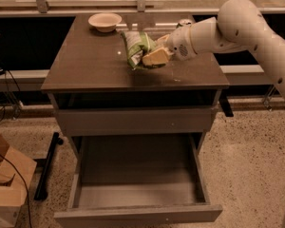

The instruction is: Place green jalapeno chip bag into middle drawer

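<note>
The green jalapeno chip bag [135, 46] is light green with white bands and is held tilted up over the middle of the cabinet top [85, 65]. My gripper [153, 58] reaches in from the right and is shut on the bag's right lower edge, its yellowish fingers [156, 56] pressed against it. The middle drawer [137, 175] is pulled wide open below, nearer the camera, with a bare grey floor and a low front.
A beige bowl [105, 21] sits at the back left of the top. A green drink can [184, 23] stands just behind my wrist. A shut grey drawer with a taller front [133, 121] is above the open one. A cardboard box [4, 184] sits on the floor at left.
</note>
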`<state>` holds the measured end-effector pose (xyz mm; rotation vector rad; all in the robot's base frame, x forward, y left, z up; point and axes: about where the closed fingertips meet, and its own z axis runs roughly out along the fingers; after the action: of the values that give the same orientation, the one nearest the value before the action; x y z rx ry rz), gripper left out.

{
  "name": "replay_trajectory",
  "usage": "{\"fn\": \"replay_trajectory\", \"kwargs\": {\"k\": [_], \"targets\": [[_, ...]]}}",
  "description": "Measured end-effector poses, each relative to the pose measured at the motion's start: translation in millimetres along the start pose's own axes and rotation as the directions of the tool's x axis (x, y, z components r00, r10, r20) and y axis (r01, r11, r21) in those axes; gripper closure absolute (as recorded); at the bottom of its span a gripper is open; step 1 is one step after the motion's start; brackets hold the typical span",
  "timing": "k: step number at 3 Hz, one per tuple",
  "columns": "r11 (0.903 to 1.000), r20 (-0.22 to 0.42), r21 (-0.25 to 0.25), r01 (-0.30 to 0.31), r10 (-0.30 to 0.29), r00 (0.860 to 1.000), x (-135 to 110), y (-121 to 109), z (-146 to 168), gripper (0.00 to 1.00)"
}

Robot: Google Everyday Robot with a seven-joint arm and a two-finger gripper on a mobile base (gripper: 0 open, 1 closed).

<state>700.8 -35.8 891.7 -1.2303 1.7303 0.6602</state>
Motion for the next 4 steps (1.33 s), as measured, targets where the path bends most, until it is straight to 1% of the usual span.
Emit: {"fn": "replay_trajectory", "kwargs": {"k": [1, 2, 3, 4], "targets": [[0.9854, -0.01, -0.07, 0.155, -0.156, 0.988, -27, 44, -21, 1.0], [0.9509, -0.008, -0.154, 0.269, -0.273, 0.962, -29, 97, -38, 1.0], [0.941, -0.085, -0.207, 0.267, -0.29, 0.953, 1, 151, -56, 1.0], [0.9558, -0.22, -0.25, 0.155, -0.212, 0.952, 55, 199, -56, 1.0]]}}
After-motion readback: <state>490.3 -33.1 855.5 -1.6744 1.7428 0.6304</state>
